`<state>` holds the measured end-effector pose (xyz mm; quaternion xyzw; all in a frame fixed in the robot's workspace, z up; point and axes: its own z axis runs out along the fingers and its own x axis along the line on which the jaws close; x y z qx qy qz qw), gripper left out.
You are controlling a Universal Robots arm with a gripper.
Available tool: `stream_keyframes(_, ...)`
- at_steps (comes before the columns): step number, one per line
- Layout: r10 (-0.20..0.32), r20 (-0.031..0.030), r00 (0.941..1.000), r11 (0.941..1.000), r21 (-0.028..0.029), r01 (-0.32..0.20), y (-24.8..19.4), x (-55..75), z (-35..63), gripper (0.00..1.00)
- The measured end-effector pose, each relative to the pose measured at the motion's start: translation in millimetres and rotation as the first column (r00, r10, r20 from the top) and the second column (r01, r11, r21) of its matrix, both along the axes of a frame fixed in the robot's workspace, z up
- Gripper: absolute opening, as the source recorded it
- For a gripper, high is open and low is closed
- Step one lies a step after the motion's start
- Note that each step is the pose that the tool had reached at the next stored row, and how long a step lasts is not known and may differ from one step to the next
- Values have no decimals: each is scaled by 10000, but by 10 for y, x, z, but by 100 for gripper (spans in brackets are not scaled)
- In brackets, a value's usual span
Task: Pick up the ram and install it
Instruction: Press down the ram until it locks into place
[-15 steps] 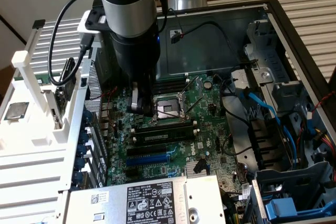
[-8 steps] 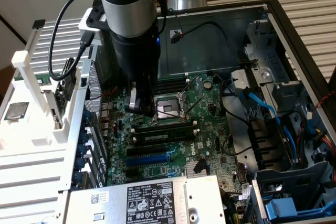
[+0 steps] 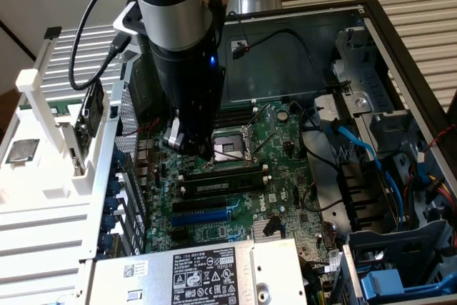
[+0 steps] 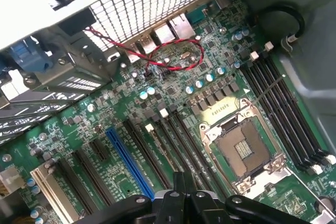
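Open computer case (image 3: 400,41): shut fingers (image 3: 203,151) above seated ram (image 3: 221,185); label unreadable.

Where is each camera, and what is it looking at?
Exterior view: sits above the open computer case, looking down at the motherboard; the robot arm and its pincer show, over the ram.
Wrist view: rides on the wrist, looking at the board close up; the shut pincer shows.
Shared: the empty processor socket.

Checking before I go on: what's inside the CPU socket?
No processor: the CPU socket holds only its bare contact grid inside a metal frame. The gripper covers its edge on the exterior view's left.
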<state>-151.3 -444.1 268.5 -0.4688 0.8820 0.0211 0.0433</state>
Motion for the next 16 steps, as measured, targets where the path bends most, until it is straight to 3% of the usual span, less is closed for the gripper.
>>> stream_keyframes(4,-616,0,9981,9981,1,616,0,0,0,11)
stream_keyframes(8,-1227,0,9924,9924,0,1227,0,0,0,11)
stream_keyframes(16,-2579,0,9662,9662,1,2579,0,0,0,11)
